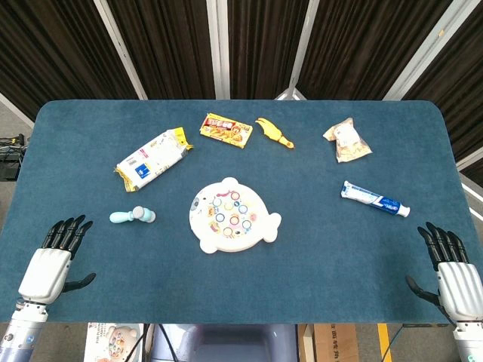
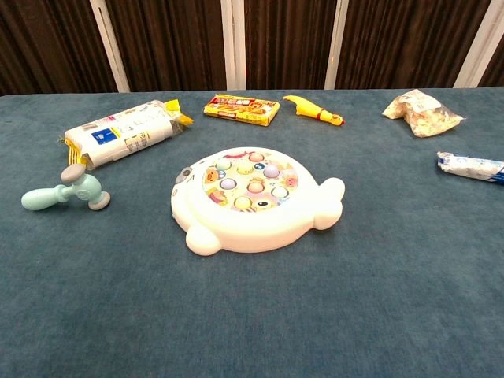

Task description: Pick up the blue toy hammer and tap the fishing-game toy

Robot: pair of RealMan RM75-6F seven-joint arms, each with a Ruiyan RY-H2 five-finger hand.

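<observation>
The hammer [image 1: 133,217] is seen lying on its side on the blue table [image 1: 317,256], left of the fish game [image 1: 232,215] and well apart from it, its handle pointing toward the table's left edge. In the chest view the hammer [image 2: 66,192] is shown in pale blue with grey end caps on its head, just in front of a white wrapped pack [image 2: 120,134]. The fish game [image 2: 252,201] sits near the table's middle, a white fish-shaped board with small coloured pieces set in its round top.

The left hand [image 1: 53,260] is held at the near left corner, fingers apart and extended, nothing in it; it is well short of the hammer. The right hand [image 1: 451,270] is held likewise at the near right corner, fingers spread and empty. Neither hand appears in the chest view.

Along the far side are laid a yellow snack packet [image 1: 226,130], a yellow rubber chicken [image 1: 275,133] and a clear bag [image 1: 347,141] whose contents are perhaps biscuits, though this cannot be made out. A toothpaste tube [image 1: 374,199] lies to the right of the fish game.
</observation>
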